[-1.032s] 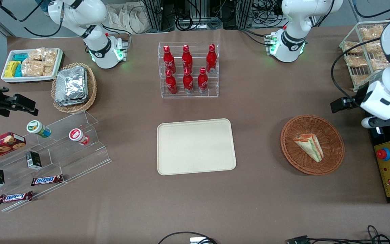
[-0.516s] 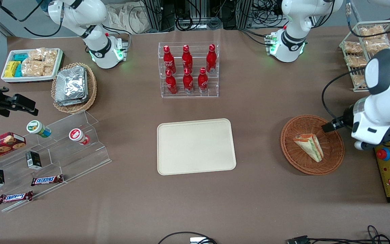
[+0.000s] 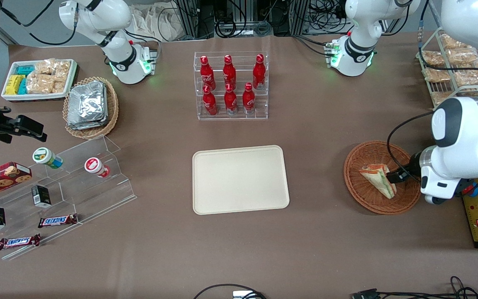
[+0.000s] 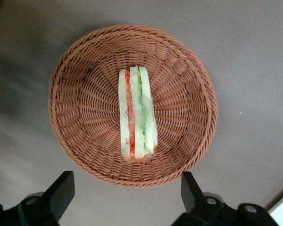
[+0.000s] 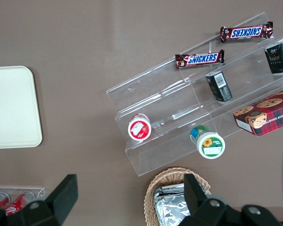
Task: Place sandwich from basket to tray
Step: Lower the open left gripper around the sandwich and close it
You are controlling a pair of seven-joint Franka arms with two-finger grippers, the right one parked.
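The sandwich [image 3: 378, 180] [image 4: 137, 114], a white-bread wedge with red and green layers, lies in the round reddish-brown wicker basket [image 3: 363, 195] [image 4: 80, 84] toward the working arm's end of the table. My left gripper [image 4: 127, 193] hangs above the basket's edge, open, with nothing between its black fingers [image 4: 61, 188]. In the front view the arm's wrist [image 3: 450, 166] shows over the basket's edge, and the fingers are visible beside the sandwich. The cream tray [image 3: 240, 179] [image 5: 12, 107] lies at the table's middle and holds nothing.
A clear rack of red bottles [image 3: 230, 85] stands farther from the front camera than the tray. A wire rack of snack packets [image 3: 450, 66] and a yellow control box [image 3: 477, 207] flank the working arm. A clear stepped shelf [image 3: 77, 182] with snacks lies toward the parked arm's end.
The left arm has swung down from beside the wire rack toward the front camera and now hangs over the basket's edge. The sandwich, basket and tray have not moved.
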